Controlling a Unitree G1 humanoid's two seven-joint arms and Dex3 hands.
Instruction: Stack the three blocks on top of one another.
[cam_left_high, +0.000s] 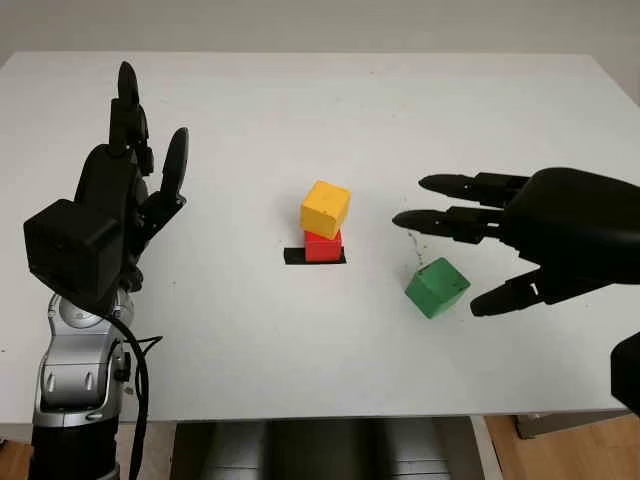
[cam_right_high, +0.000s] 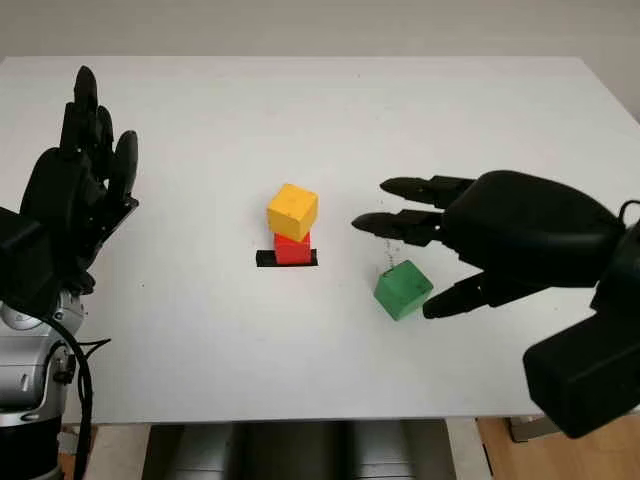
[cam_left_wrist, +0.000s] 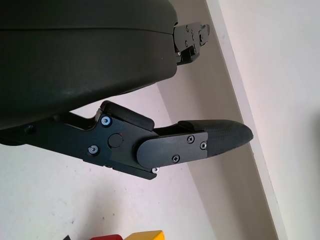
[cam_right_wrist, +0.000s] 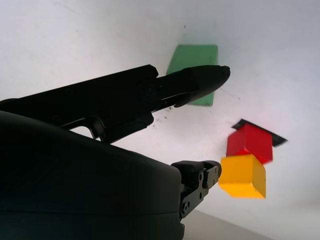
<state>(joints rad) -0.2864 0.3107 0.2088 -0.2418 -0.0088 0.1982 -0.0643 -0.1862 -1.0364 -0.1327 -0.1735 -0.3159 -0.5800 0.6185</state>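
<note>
Spanning nearly the whole head view, white table (cam_left_high: 300, 120) with a plain matte top; a few faint dark specks near the green block. Far edge meets a pale wall. Near edge runs along the bottom, with grey floor and a strip of wood-toned flooring below it at the right corner.

Centre of table: red block (cam_left_high: 323, 245) sits on a short black tape strip (cam_left_high: 294, 257). Yellow block (cam_left_high: 325, 208) stacked on the red one, turned a little so its corners overhang. Two-high stack, upright.

Green block (cam_left_high: 437, 287) lies on the table to the right of the stack and slightly nearer the front edge, apart from it, rotated off square.

Right hand (cam_left_high: 470, 250) hovers just beside the green block, open, holding nothing; two fingers (cam_left_high: 450, 185) point toward the stack above the block's far side, the thumb on its near right. No finger touches the block. In the right wrist view one finger crosses in front of the green block.

Left hand (cam_left_high: 130, 190) raised over the left part of the table, open, palm upright, well apart from the blocks.

Open room: wide bare surface behind the stack to the far edge, and between left hand and stack. Front edge is well away from the green block's side.
</note>
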